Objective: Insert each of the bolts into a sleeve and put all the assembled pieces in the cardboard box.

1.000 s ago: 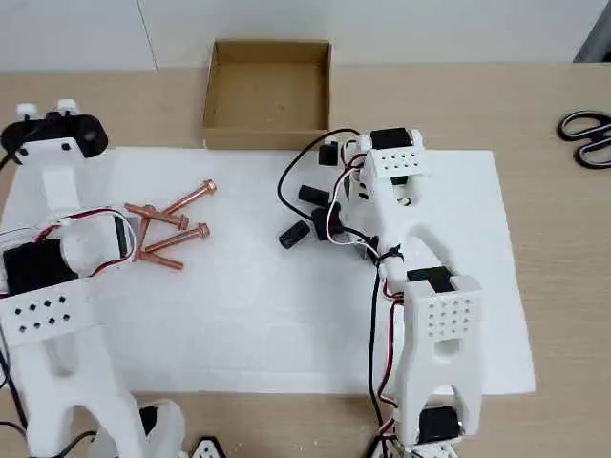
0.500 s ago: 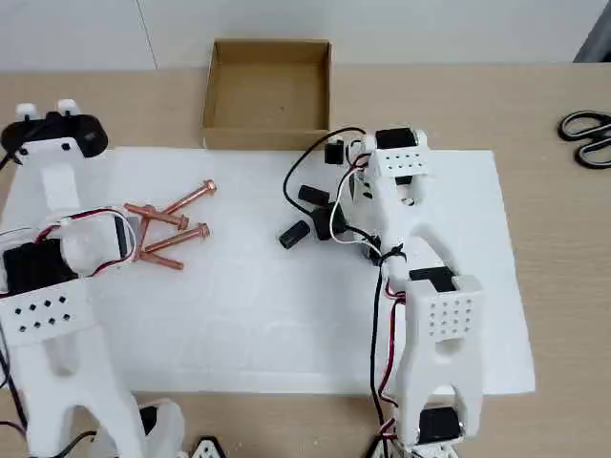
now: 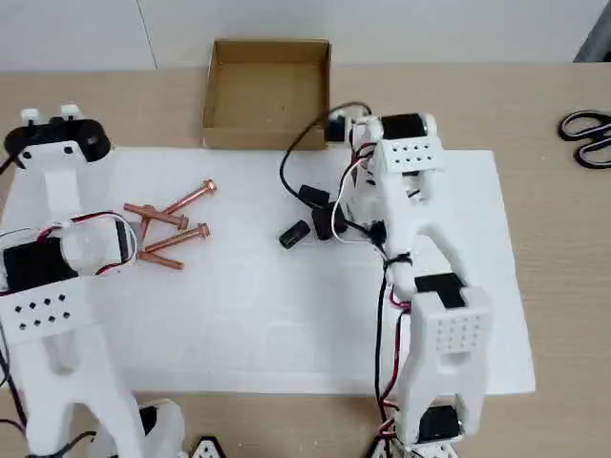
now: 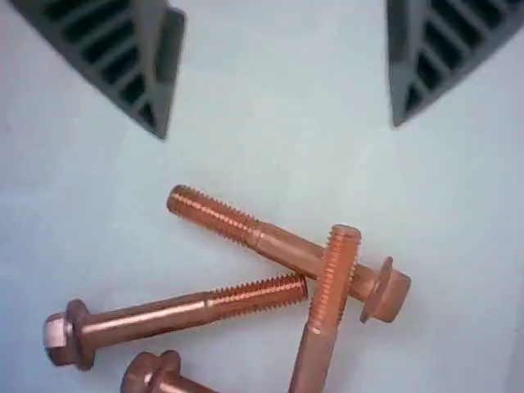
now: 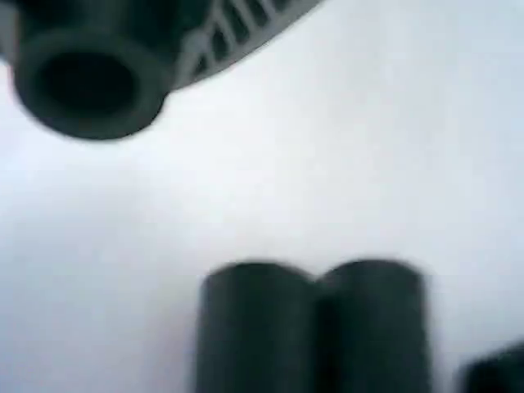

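Bolts (image 3: 167, 229) lay loose at nine o'clock on the foam (image 3: 248, 315), cardboard box (image 3: 269, 91) at twelve; left gripper (image 4: 278, 74) gaped over them; right gripper (image 5: 115, 37) seemingly clamped one sleeve (image 5: 82, 78): insertion pending, next needing a bolt grasped and aligned.

Lit brightly and evenly from above; throws only faint, soft shadows under the bolts (image 4: 286, 254) on the white sheet (image 3: 248, 305); blurs the sleeves (image 5: 311, 327) up close.
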Controlling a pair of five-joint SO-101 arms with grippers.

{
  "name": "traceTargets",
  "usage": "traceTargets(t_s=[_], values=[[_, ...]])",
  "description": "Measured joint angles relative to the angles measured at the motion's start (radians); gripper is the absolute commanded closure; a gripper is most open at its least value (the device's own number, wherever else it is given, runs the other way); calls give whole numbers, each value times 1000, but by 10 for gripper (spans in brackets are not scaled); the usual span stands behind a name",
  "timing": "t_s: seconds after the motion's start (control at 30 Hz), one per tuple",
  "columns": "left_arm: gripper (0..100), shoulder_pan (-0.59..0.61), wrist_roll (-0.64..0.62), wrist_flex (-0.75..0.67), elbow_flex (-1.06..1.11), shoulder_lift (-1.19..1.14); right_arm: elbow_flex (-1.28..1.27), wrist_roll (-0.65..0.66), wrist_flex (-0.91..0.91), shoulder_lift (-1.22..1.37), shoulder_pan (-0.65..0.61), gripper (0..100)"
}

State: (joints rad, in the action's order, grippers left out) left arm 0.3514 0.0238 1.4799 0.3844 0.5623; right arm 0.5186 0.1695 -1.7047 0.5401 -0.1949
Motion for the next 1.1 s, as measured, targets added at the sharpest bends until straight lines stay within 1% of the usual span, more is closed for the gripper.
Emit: traceTargets(t_s=[0.1, 0.23, 0.37, 0.5, 0.6, 0.7, 0.9, 1.1], values=[[832, 0, 0, 9, -14, -86, 0, 0, 0, -17, 2, 995], [833, 0, 17, 68, -141, -273, 0, 0, 0, -17, 0, 995], [833, 0, 167, 120, -301, -493, -11, 0, 0, -17, 0, 995], [833, -3, 362, 126, -416, -684, -11, 0, 0, -17, 0, 995], [833, -38, 496, 126, -482, -806, -11, 0, 0, -17, 0, 995], [833, -104, 526, 127, -543, -908, -11, 0, 0, -17, 0, 995], [833, -236, 535, 127, -684, -1073, -11, 0, 0, -17, 0, 995], [833, -259, 540, 129, -841, -1235, -11, 0, 0, -17, 0, 995]])
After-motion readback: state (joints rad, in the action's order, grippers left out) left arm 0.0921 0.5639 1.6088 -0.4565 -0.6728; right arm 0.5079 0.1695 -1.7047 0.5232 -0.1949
